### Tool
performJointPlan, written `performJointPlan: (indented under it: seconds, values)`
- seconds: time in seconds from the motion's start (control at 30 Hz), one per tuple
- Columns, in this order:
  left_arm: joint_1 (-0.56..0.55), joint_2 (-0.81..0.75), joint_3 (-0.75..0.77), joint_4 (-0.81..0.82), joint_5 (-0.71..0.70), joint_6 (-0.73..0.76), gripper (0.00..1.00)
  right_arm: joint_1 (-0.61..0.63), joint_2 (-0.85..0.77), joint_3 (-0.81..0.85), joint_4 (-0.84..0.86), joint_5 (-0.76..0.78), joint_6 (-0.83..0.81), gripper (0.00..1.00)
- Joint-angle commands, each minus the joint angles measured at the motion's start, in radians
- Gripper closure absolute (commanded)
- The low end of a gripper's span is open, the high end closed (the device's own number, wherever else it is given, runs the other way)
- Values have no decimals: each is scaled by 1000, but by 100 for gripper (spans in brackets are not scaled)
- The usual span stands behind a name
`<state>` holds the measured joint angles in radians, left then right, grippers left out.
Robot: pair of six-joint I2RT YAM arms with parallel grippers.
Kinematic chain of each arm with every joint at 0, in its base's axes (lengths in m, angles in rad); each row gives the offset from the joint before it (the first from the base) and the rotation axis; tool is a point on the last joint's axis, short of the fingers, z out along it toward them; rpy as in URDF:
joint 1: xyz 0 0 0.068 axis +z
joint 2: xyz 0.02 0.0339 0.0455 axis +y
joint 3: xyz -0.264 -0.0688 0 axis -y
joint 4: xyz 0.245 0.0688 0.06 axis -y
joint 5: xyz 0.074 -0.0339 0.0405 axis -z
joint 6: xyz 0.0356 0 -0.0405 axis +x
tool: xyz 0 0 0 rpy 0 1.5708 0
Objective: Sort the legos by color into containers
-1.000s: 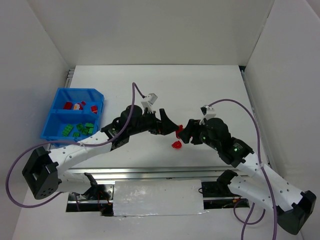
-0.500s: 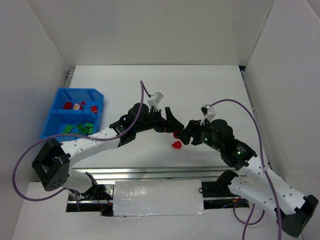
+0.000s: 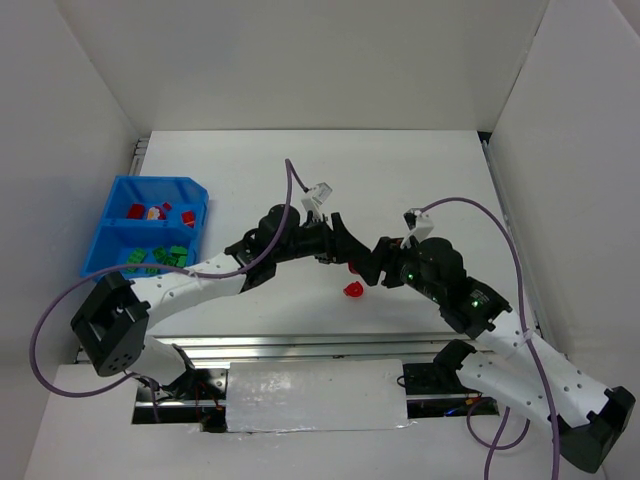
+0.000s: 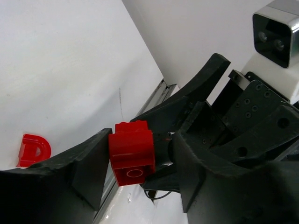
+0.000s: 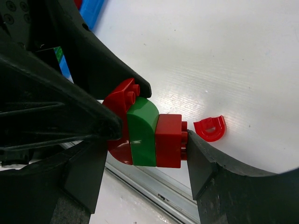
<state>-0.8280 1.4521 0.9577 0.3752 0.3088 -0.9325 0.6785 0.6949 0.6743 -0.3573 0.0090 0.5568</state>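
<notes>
Right gripper [image 5: 145, 154] is clamped end to end on a red-green-red stack of legos [image 5: 142, 126], held above the worktop [image 3: 420, 180] at its middle. Left gripper [image 4: 142, 147] straddles the stack's red end, one finger touching it; can't tell if it is pinching. A red arch lego [image 3: 352, 290] lies just below on the worktop, and other legos sit in the blue bin [image 3: 98, 245] far left, red in the far compartment, green in the near one.
</notes>
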Motion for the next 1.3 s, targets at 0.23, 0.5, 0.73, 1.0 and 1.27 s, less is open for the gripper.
performJointPlan:
  seconds: [0.23,0.5,0.73,1.0,1.27]
  values:
    - [-20,25,42,59,99,12,93,9,34,44,63,75,57,75]
    - [-20,-19,10,131,95,38,100,7,8,30,40,60,26,0]
    - [-11,-114,12,74,85,158,100,-46,-116,64,-22,-216,-97,0]
    - [-5,-229,-28,174,283,267,100,-221,-225,65,124,-766,-101,0]
    - [-6,-309,-103,375,449,233,100,-241,-156,51,324,-955,-35,3]
